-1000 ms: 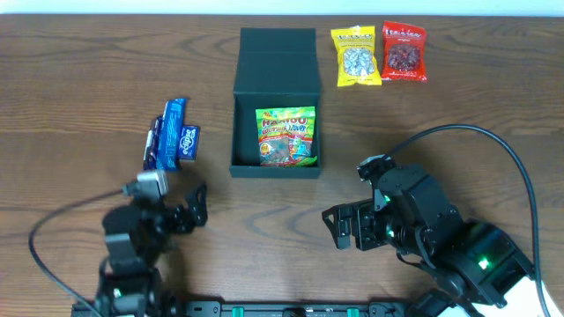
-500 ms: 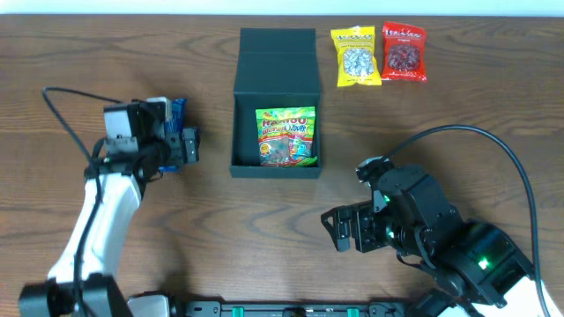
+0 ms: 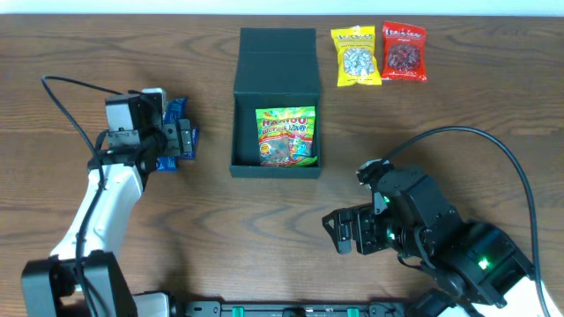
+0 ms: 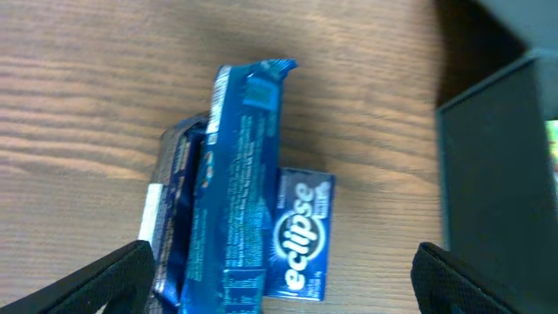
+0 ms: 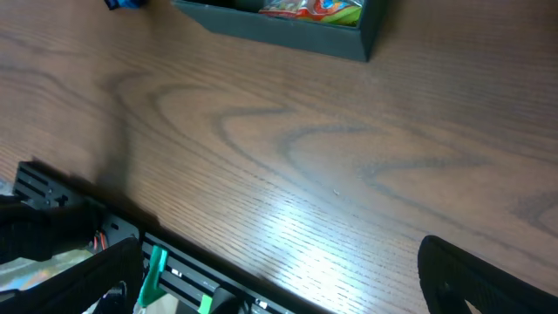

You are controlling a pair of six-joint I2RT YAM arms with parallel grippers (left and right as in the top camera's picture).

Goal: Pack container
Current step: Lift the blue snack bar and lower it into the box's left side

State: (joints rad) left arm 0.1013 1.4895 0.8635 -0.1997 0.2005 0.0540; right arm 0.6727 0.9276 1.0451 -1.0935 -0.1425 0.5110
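dark green-black matte rectangular cardboard container (image 3: 275, 170), flap lid standing open, upper centre of overhead frame; glossy crinkled gummy packet (image 3: 285, 136) inside. left gripper (image 3: 179, 143), fingers spread wide, over shiny blue foil wrappers (image 4: 240, 192) mid-left. right gripper (image 3: 339, 233) equally wide, lower right, above woodgrain table (image 3: 264, 229).

Left gripper (image 3: 181, 141) straddles blue packets (image 4: 240, 192), box (image 3: 276, 66) wall close on their right. Bare desk (image 3: 264, 229) between box and right gripper (image 3: 340, 231).

1 box (image 3: 277, 62), 1 gummy bag (image 3: 285, 136), 1 yellow bag (image 3: 356, 56), 1 red bag (image 3: 404, 52), 1 gum pk (image 4: 301, 235), 2 wrappers (image 4: 240, 174).
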